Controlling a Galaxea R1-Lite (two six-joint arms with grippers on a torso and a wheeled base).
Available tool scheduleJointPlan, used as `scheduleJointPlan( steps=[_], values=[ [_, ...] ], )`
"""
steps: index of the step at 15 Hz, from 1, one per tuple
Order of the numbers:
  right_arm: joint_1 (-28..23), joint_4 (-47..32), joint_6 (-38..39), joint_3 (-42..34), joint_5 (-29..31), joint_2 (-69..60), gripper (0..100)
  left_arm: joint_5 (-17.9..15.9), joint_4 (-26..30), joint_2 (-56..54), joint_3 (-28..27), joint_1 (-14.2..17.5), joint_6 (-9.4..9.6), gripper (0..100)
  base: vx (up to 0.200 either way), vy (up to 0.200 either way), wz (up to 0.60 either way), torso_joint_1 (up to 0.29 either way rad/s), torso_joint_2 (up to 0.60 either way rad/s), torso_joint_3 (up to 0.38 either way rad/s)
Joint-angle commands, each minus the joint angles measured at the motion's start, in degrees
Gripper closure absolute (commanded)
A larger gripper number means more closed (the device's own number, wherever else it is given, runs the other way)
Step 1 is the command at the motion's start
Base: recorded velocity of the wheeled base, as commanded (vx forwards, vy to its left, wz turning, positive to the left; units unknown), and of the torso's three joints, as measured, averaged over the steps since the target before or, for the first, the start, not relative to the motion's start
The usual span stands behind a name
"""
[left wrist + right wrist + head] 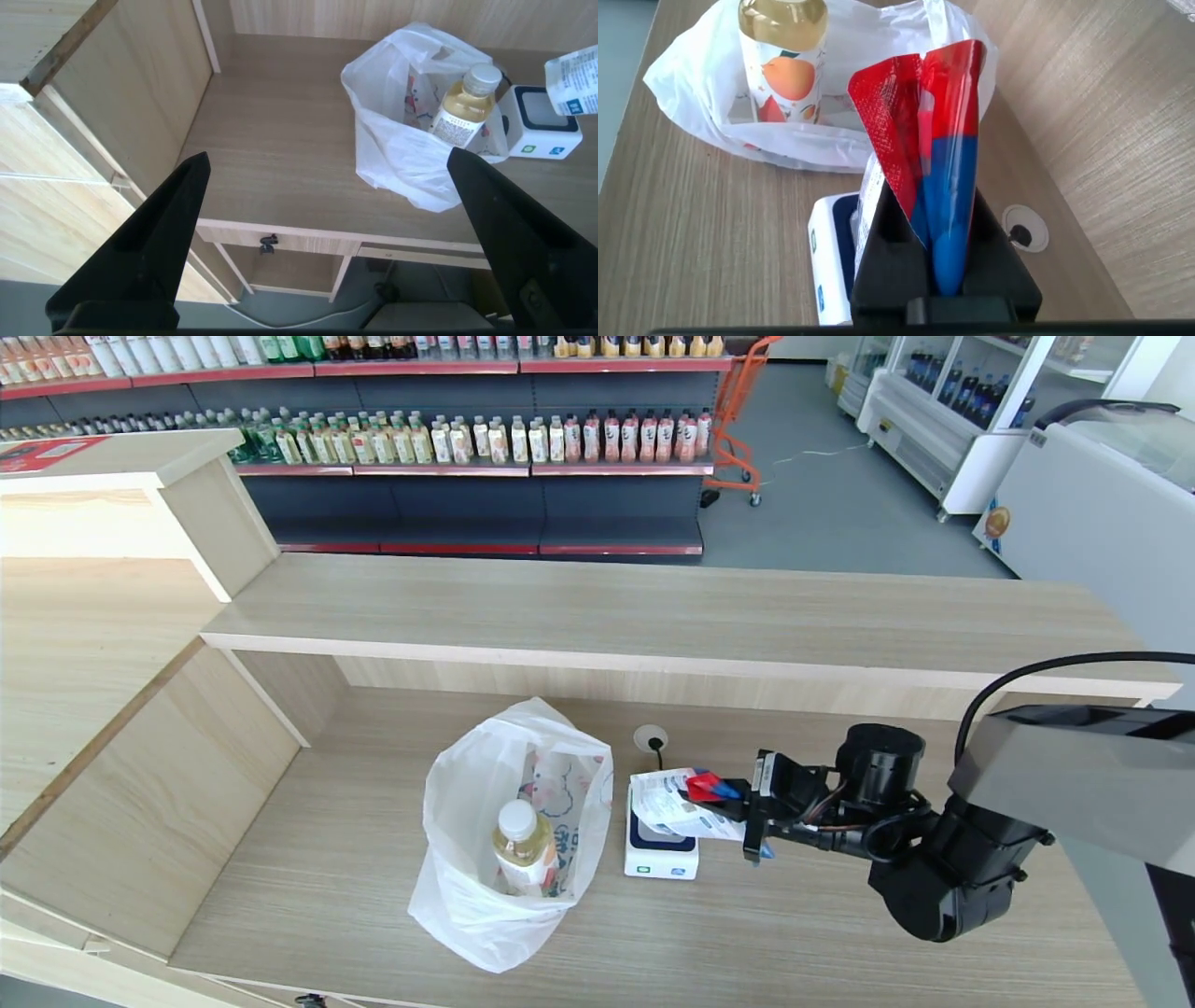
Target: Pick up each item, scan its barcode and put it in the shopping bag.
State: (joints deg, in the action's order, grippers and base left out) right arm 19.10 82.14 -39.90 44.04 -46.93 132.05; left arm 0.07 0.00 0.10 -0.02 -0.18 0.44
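Head view: the right gripper (pixel 726 795) clamps a red-and-blue packet (pixel 667 803), seemingly just above the scanner (pixel 663 864). The shopping bag (pixel 457 821), holding a bottle (pixel 523 845), stands beside the scanner. The left gripper (pixel 327 243) gapes wide.

shop | bottle shelves (pixel 467 439) behind | freezers (pixel 1102 495) right | wooden checkout counter (pixel 672 607) | scanner (pixel 661 849) on it
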Motion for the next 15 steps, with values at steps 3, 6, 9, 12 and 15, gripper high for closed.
scheduleJointPlan(
  steps=[3, 6, 9, 12, 15],
  values=[
    [0.7, 0.1, -0.1, 4.2, -0.1, 3.9, 100, 0.0, 0.0, 0.0, 0.0, 0.0, 0.00, 0, 0.000, 0.000, 0.00, 0.000, 0.00, 0.000],
    [0.7, 0.3, -0.4, 6.9, -0.3, 5.9, 100, 0.0, 0.0, 0.0, -0.1, 0.0, 0.00, 0, 0.000, 0.000, 0.00, 0.000, 0.00, 0.000],
    [0.7, 0.7, -0.1, 6.6, -0.2, 5.9, 100, 0.0, 0.0, 0.0, -0.1, 0.0, 0.00, 0, 0.000, 0.000, 0.00, 0.000, 0.00, 0.000],
    [0.7, 0.7, 0.8, 6.8, -0.2, 5.3, 100, 0.0, 0.0, 0.0, -0.1, 0.0, 0.00, 0, 0.000, 0.000, 0.00, 0.000, 0.00, 0.000],
    [-0.6, 0.3, 22.4, -2.1, 3.8, -8.2, 100, 0.0, 0.0, 0.0, 0.0, 0.0, 0.00, 0, 0.000, 0.000, 0.00, 0.000, 0.00, 0.000]
  ],
)
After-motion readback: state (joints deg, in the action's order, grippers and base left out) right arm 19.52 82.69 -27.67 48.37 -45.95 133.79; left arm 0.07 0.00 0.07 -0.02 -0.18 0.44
